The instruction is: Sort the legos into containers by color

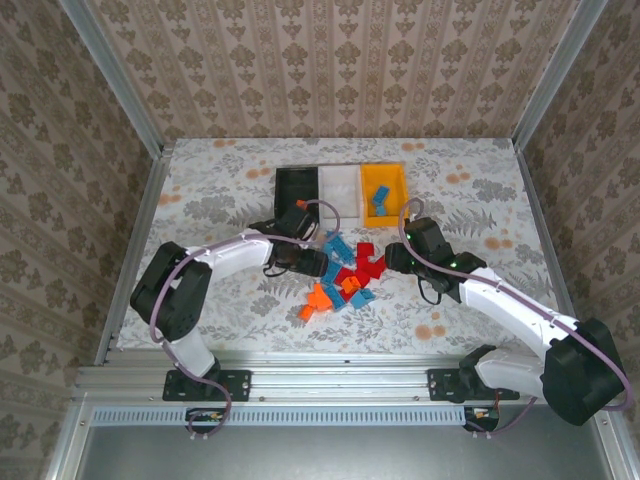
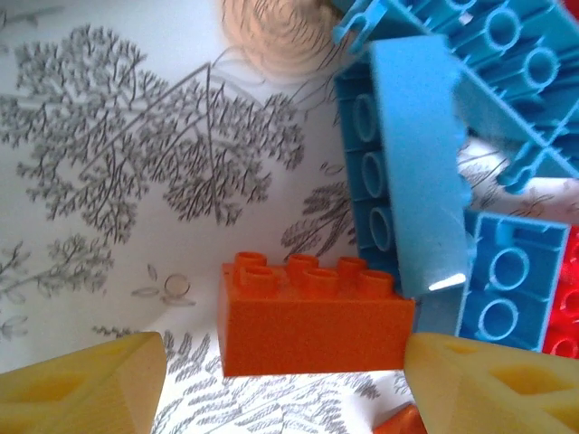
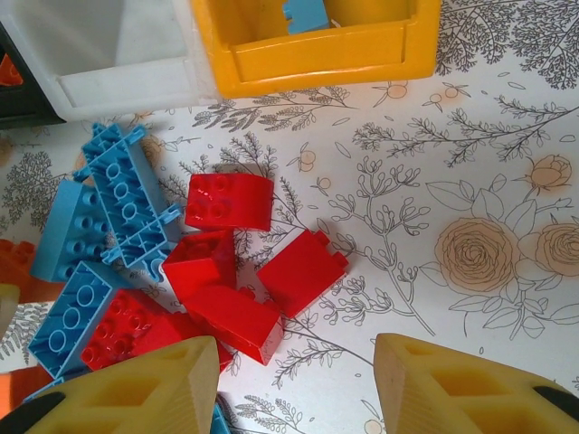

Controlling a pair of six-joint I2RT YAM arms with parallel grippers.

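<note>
Three bins are sitting side by side at the far middle of the table (image 1: 220, 300): the black bin (image 1: 294, 185) on the left, the white bin (image 1: 340, 185) in the middle and the yellow bin (image 1: 392, 180) on the right, each touching its neighbour. A light blue brick (image 1: 378, 200) is lying inside the yellow bin, and a small orange piece (image 1: 300, 203) is showing at the near edge of the black bin. In front of the bins, the loose legos (image 1: 345, 278) are lying in a heap of red, light blue and orange on the flowered cloth, between the two arms.

The left gripper (image 1: 318, 265) is hanging over the left side of the heap. Its wrist camera is showing the jaws standing wide, with one yellow fingertip (image 2: 81, 384) on either side of an orange brick (image 2: 312, 316) that is lying on its side on the cloth. A clear gap is showing on one side; on the other I cannot tell whether the pad is touching. Just beyond that brick, long light blue bricks (image 2: 407, 172) are leaning across one another.

The right gripper (image 1: 390, 258) is hovering at the right edge of the heap, jaws parted and holding nothing, with bare cloth lying between its fingertips (image 3: 136, 393). Ahead of it, red bricks (image 3: 240, 271) are lying bunched together and touching, with more light blue ones to their left.
</note>
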